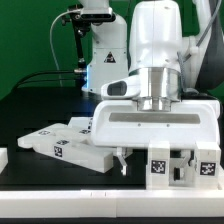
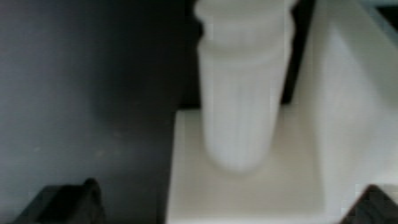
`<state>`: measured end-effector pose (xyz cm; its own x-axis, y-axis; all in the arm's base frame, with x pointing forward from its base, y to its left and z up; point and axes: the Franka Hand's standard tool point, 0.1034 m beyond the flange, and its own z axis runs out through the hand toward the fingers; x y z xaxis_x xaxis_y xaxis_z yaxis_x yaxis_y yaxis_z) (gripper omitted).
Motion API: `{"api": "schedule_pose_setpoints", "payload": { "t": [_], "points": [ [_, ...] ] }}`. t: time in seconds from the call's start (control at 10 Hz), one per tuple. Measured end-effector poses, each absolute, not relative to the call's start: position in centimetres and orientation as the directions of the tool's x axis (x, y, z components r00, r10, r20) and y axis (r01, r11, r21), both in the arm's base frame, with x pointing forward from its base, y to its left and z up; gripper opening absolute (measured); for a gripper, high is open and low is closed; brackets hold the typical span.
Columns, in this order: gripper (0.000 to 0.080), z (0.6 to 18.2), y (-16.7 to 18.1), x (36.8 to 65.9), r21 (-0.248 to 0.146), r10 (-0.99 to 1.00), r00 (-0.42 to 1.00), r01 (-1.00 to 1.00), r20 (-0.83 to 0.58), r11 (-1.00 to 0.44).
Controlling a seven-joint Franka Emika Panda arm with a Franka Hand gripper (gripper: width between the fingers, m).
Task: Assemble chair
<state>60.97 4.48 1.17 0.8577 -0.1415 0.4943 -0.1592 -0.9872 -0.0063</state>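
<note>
1. My gripper (image 2: 222, 205) is spread wide; its two fingertips (image 2: 63, 205) clasp nothing.
2. One turned chair post (image 2: 240, 80) lies over a flat white part (image 2: 320, 170), ahead of them.
3. One wide chair panel (image 1: 155, 125) sits below my wrist.

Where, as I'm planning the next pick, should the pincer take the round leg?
Take the leg on its smooth straight shaft, away from the turned collar: parallel sides suit a flat grip. Probably come straight down with the open pincer astride it, minding the panel close on one side.
</note>
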Motion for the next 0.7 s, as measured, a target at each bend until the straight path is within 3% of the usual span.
{"api": "schedule_pose_setpoints", "payload": {
  "t": [0.1, 0.3, 0.4, 0.5, 0.6, 0.7],
  "points": [
    [0.0649, 1.0, 4.6, 61.1, -0.007, -0.141, 0.858, -0.159, 0.493, -0.987],
    [0.04, 1.0, 4.5, 61.1, -0.007, -0.141, 0.858, -0.159, 0.494, -0.987],
    [0.04, 1.0, 4.5, 61.1, -0.007, -0.141, 0.858, -0.159, 0.494, -0.987],
    [0.0169, 1.0, 4.0, 61.1, -0.001, -0.145, 0.857, -0.166, 0.495, -0.986],
    [0.0169, 1.0, 3.5, 61.1, 0.003, -0.147, 0.856, -0.171, 0.496, -0.985],
    [0.0057, 1.0, 3.3, 61.0, 0.006, -0.145, 0.857, -0.171, 0.495, -0.985]
  ]
}}
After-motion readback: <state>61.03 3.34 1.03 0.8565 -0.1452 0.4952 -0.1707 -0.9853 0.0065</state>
